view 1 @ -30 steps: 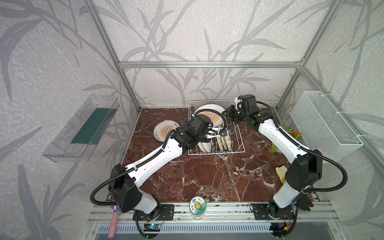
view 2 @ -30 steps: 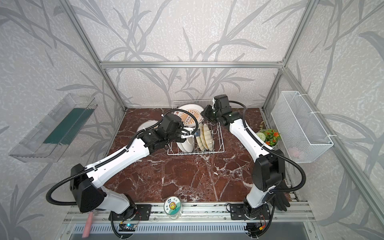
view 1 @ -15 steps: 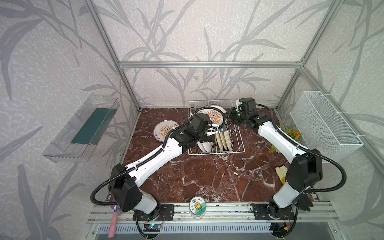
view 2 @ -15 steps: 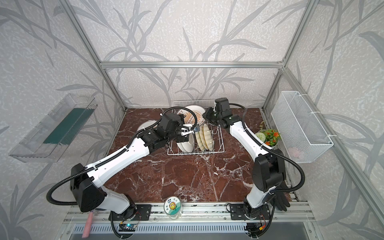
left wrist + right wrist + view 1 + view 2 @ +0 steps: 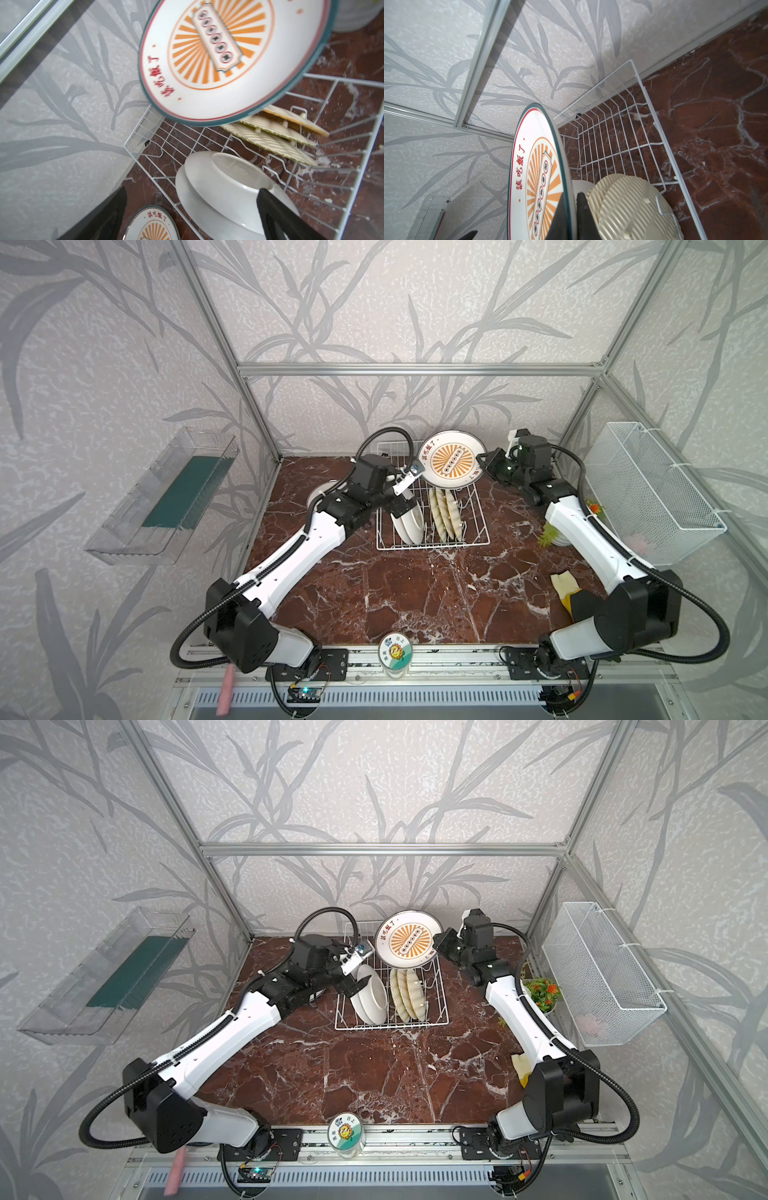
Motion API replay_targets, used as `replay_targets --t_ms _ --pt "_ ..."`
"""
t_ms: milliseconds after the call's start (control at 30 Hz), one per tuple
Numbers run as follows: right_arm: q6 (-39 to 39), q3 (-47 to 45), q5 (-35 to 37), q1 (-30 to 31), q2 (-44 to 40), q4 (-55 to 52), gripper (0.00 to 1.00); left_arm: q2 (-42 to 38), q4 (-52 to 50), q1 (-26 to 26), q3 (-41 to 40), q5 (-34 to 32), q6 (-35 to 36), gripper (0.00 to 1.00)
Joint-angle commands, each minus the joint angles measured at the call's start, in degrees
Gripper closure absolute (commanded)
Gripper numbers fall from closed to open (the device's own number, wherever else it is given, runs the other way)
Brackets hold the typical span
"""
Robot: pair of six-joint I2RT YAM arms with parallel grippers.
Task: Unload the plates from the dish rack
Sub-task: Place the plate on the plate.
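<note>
My right gripper [image 5: 482, 460] [image 5: 571, 195] is shut on the rim of a white plate with an orange sunburst face [image 5: 452, 459] [image 5: 409, 939] [image 5: 234, 58] [image 5: 537, 176]. The plate hangs tilted above the back end of the white wire dish rack [image 5: 432, 546] [image 5: 390, 1027] [image 5: 652, 108]. In the rack stand two white plates [image 5: 409, 520] [image 5: 228, 187] with their backs showing, and three tan ribbed plates [image 5: 446, 514] [image 5: 633, 203]. My left gripper [image 5: 405, 493] [image 5: 192, 191] is open beside the white plates. Another sunburst plate [image 5: 318, 495] [image 5: 153, 224] lies on the table, left of the rack.
A white mesh basket [image 5: 656, 493] hangs on the right wall and a clear tray [image 5: 166, 497] on the left wall. A potted plant [image 5: 540, 994] and a yellow glove [image 5: 563, 585] sit at the right side. A jar [image 5: 395, 653] stands at the front edge.
The right gripper has lifted the sunburst plate up and a little right, out of the rack's back. The left gripper's jaws have opened near the white plates.
</note>
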Motion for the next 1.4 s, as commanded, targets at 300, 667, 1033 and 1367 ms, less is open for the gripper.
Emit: replay_targets --t_ms 300,667,1033,1367 --pt "-15.16 -9.44 -6.90 -2.88 -6.91 14.21 1.00 7.30 4.01 9.14 7.98 34.40 -39.45 0.03" --pt "-19.54 -14.85 -14.01 -3.45 -8.30 26.16 1.00 15.56 -3.43 9.37 14.76 42.70 -41.06 0.09" --pt "-15.71 -14.49 -19.40 -3.45 -4.23 32.08 1.00 17.14 1.62 9.33 14.21 46.26 -43.89 0.22" --pt "-14.18 -15.37 -22.27 -3.45 -2.46 35.37 1.00 17.48 6.67 9.34 13.34 48.23 -46.56 0.49"
